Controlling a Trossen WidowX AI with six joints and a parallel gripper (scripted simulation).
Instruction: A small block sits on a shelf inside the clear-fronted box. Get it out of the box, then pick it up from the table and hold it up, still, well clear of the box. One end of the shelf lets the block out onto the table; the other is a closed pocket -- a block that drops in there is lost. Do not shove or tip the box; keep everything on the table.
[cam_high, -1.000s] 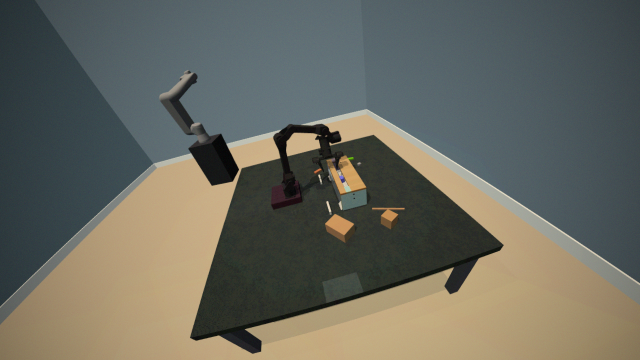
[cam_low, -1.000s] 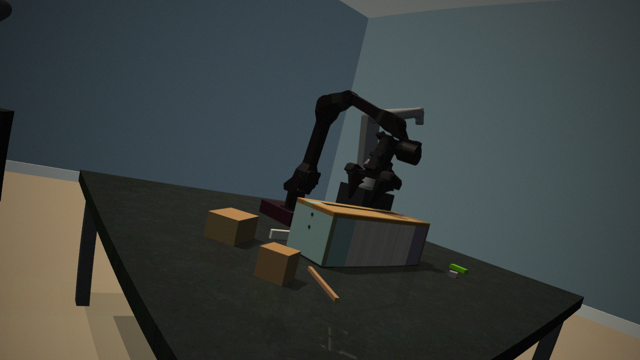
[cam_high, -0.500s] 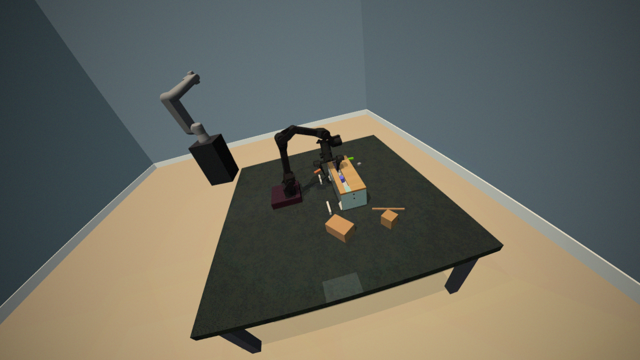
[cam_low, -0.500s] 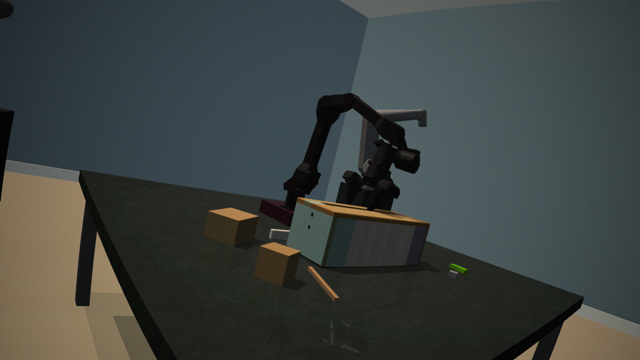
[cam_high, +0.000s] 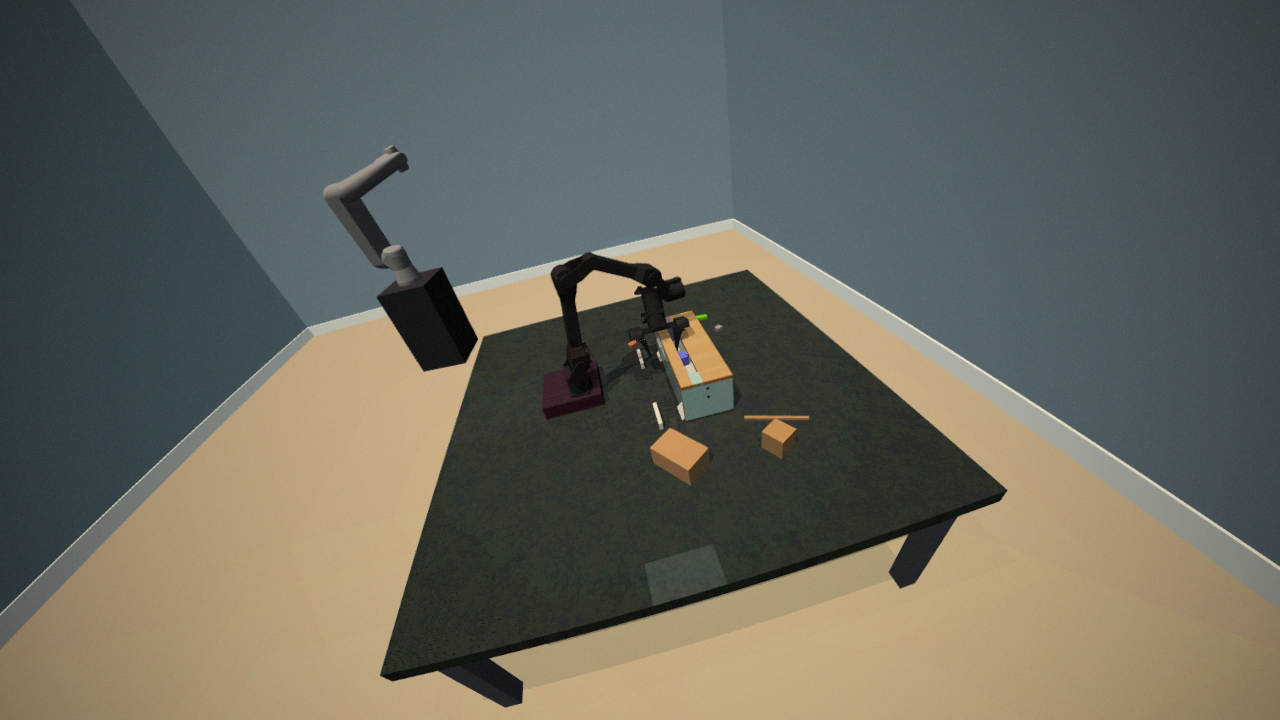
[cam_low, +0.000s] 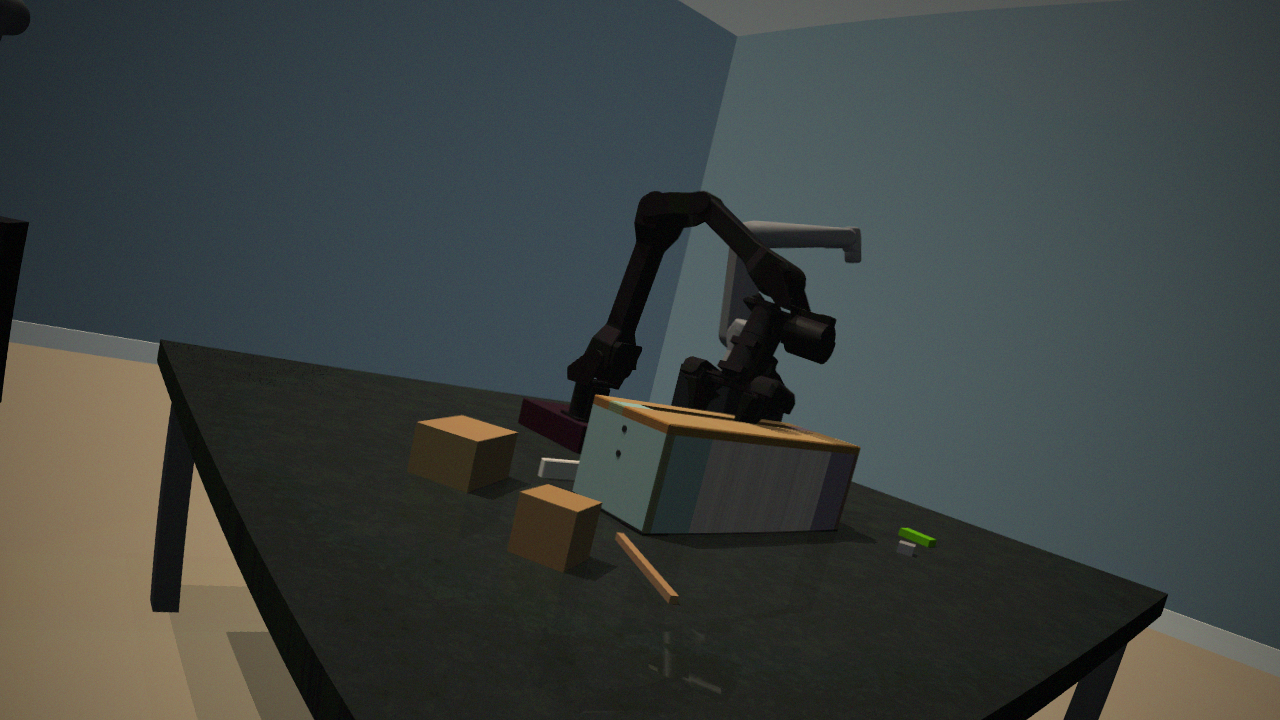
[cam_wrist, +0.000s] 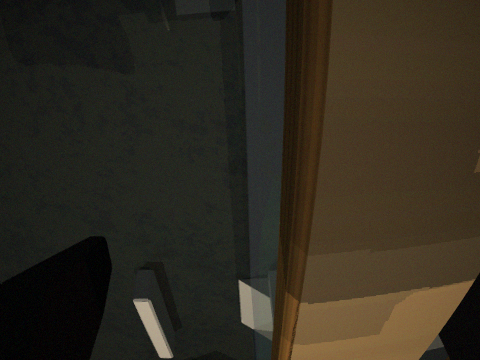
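Observation:
The box (cam_high: 707, 391) (cam_low: 716, 479) (cam_wrist: 394, 107) has a wooden top with a long slot and stands mid-table. The small blue block (cam_high: 683, 357) shows through the slot, on the shelf inside; the other views hide it. My gripper (cam_high: 660, 340) (cam_low: 729, 404) (cam_wrist: 259, 246) is open and empty. It is low over the far part of the box and straddles the top's front edge. One finger reaches down into the slot just beyond the block. The other finger hangs outside the clear front.
Two tan boxes (cam_high: 680, 454) (cam_high: 778, 437) and a thin wooden stick (cam_high: 776, 417) lie in front of the box. A white bar (cam_high: 657, 414) (cam_wrist: 154, 327) lies by the front, a green stick (cam_high: 701, 317) (cam_low: 916, 536) beyond the far end. A grey arm on a black pedestal (cam_high: 427, 317) stands off the table.

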